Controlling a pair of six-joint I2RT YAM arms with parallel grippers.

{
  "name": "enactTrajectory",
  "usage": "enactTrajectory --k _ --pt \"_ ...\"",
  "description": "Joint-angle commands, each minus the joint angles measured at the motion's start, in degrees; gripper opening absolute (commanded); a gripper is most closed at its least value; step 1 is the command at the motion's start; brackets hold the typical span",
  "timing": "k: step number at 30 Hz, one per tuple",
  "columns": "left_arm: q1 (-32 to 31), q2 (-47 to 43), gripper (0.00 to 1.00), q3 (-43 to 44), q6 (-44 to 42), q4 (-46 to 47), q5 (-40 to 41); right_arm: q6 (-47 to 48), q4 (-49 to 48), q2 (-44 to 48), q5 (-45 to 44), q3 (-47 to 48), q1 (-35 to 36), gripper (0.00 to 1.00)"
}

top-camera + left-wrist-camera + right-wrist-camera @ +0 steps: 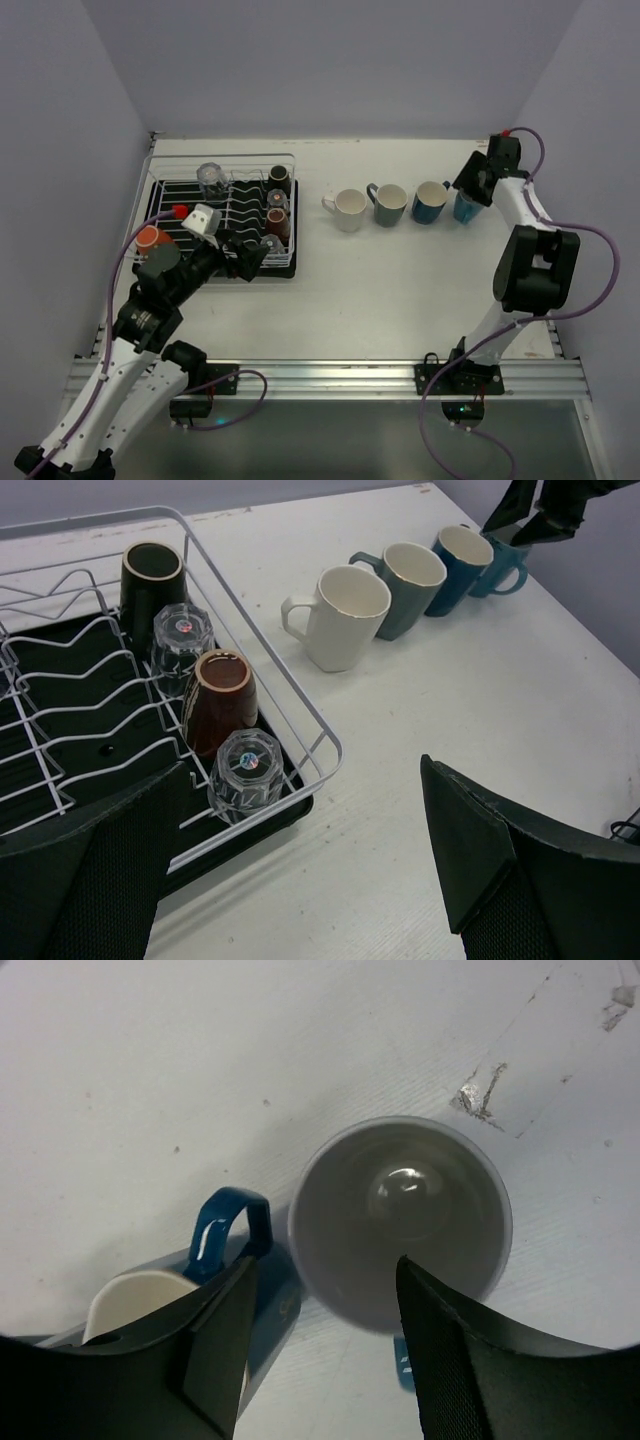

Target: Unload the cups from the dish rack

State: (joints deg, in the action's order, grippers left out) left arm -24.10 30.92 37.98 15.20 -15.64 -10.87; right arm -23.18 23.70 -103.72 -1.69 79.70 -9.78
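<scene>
**Four mugs out, six cups in the rack**

The right gripper (325, 1260), fingers apart, straddles the left wall of the light blue mug (400, 1210), close to the far right corner of the counter (400, 290) and the wall (590, 110). That mug ends a row of four with the dark blue mug (430, 202), grey mug (389, 206) and cream mug (349, 211). Open counter spreads on the row's near side. The dish rack (185, 205), far left, holds three glass tumblers (212, 180), two dark brown cups (220, 695) and one orange mug (152, 238) at its left edge. The left gripper (245, 256), spread wide and holding nothing, hovers by the rack's near right corner.
</scene>
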Motion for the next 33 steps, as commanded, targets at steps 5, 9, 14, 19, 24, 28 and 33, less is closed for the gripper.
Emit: enactTrajectory --k 5,9,14,19,24,28,33 --pt "1.4 1.2 1.00 0.9 0.2 -0.5 8.0 -6.4 -8.4 19.5 6.3 -11.7 -0.2 0.61" --pt "1.8 2.7 1.00 1.9 2.8 -1.2 15.7 -9.6 -15.3 31.3 10.4 -23.6 1.5 0.62" --pt "2.4 8.3 1.00 5.9 6.7 -2.6 25.4 -13.5 -26.2 47.4 13.7 -34.8 7.7 0.61" --pt "2.6 19.3 1.00 12.8 9.9 0.3 30.7 -14.9 -31.1 53.3 17.9 -40.8 15.9 0.61" --pt "6.6 35.9 1.00 21.8 10.8 2.2 34.1 -16.2 -34.4 56.2 23.1 -45.1 20.1 0.61" --pt "14.3 45.3 1.00 25.5 11.2 5.3 30.0 -16.4 -35.7 56.8 25.8 -47.7 21.1 0.61" --pt "18.0 53.8 0.98 30.7 7.6 8.3 26.3 -17.0 -37.8 56.7 27.6 -48.8 21.8 0.61"
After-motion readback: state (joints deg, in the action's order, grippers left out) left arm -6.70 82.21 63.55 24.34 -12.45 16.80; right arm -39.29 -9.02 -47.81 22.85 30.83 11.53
